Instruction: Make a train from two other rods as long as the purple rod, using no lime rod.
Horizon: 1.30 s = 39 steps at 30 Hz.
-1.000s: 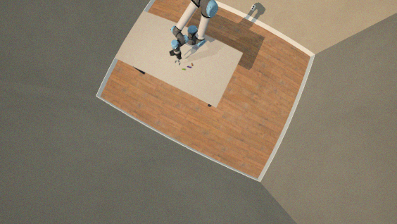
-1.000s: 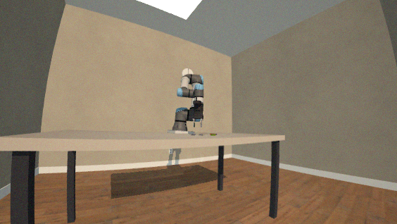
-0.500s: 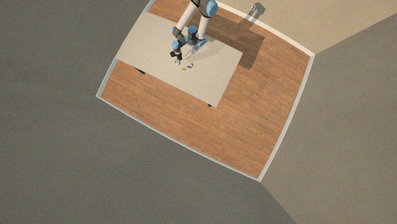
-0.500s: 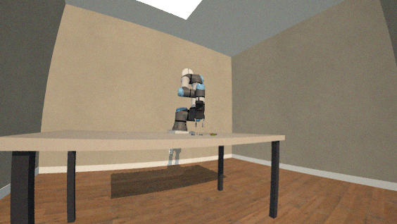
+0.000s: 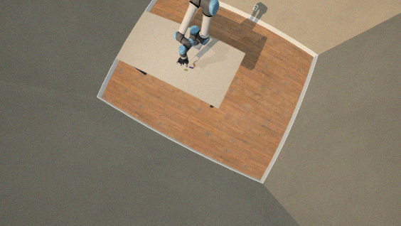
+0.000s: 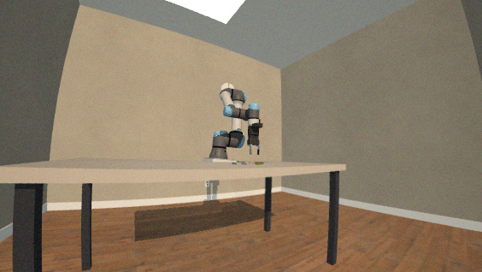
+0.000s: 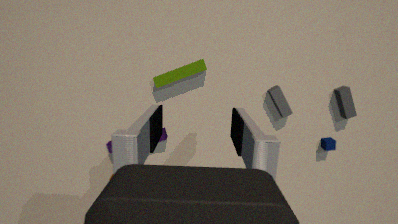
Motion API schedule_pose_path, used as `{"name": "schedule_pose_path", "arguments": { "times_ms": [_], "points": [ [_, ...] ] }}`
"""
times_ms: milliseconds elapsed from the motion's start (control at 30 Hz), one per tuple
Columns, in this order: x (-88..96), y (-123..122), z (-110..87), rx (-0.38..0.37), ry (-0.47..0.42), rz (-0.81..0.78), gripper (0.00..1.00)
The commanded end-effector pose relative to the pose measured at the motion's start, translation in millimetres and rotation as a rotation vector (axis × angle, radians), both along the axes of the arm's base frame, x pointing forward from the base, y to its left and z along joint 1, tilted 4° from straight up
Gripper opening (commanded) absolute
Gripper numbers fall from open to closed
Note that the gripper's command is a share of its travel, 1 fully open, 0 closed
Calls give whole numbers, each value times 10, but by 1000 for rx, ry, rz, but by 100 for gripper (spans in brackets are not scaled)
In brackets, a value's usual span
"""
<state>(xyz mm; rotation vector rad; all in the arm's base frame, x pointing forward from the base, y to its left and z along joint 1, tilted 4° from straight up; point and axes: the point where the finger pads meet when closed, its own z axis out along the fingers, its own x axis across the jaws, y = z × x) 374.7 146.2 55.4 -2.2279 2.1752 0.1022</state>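
Observation:
My gripper (image 7: 197, 120) (image 5: 183, 63) (image 6: 254, 150) is open and empty, hanging a little above the table (image 5: 153, 42) (image 6: 128, 168). In the wrist view a lime rod (image 7: 179, 73) lies flat beyond the fingers. Two grey rods (image 7: 278, 101) (image 7: 345, 102) lie apart to the right. A small blue rod (image 7: 328, 144) lies below the right grey one. The purple rod (image 7: 162, 134) is mostly hidden behind my left finger; only its ends show. In the top view the lime rod (image 5: 185, 70) and the purple rod (image 5: 191, 67) are tiny marks beside the gripper.
The arm's base stands at the table's far edge (image 6: 220, 151). The rods lie close together near the base. A sliver of orange shows at the gripper body's lower left in the wrist view; I cannot tell what it is.

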Motion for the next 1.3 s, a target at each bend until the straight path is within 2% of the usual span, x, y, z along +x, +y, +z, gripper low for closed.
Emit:
{"name": "schedule_pose_path", "arguments": {
  "times_ms": [0,1267],
  "points": [
    [1,259,16,5,-11,150,100],
    [-1,287,17,6,-12,166,100]
  ]
}}
